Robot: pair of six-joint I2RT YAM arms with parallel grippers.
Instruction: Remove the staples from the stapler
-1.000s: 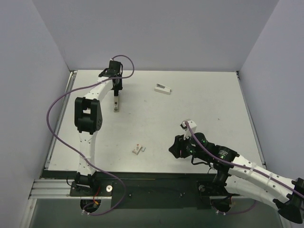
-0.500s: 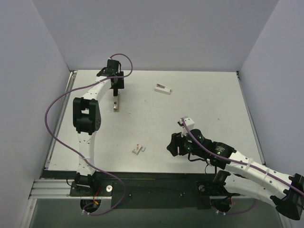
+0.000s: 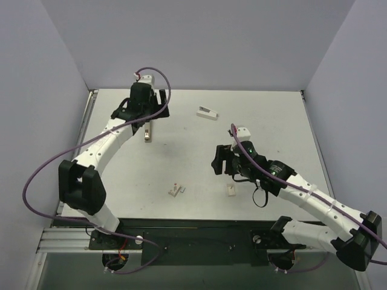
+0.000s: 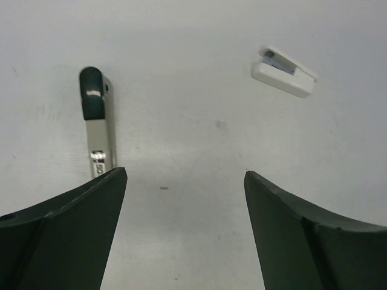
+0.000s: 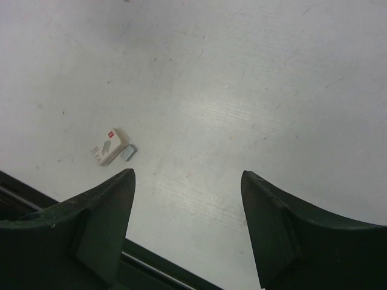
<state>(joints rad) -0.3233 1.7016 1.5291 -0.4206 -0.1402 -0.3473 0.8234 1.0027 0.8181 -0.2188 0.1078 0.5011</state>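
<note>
Two grippers: both spread wide, nothing between the fingers.
Box: small pale box (image 3: 176,190) with a red mark, lying by the near edge of the surface (image 3: 272,121); a grey bit (image 5: 129,152) touches its side.
Pale piece: small pale piece (image 3: 231,190) on the surface, just nearer than the right gripper (image 3: 219,162).
Right arm: gripper over bare surface, right of centre.
Grey stapler: grey stapler (image 4: 97,121) with a dark green end, flat at far left.
Left arm: left gripper (image 4: 184,175) to the right of the grey stapler's far end.
Stapler: white stapler (image 3: 207,113) lying farthest back, right of the grey one, untouched.
</note>
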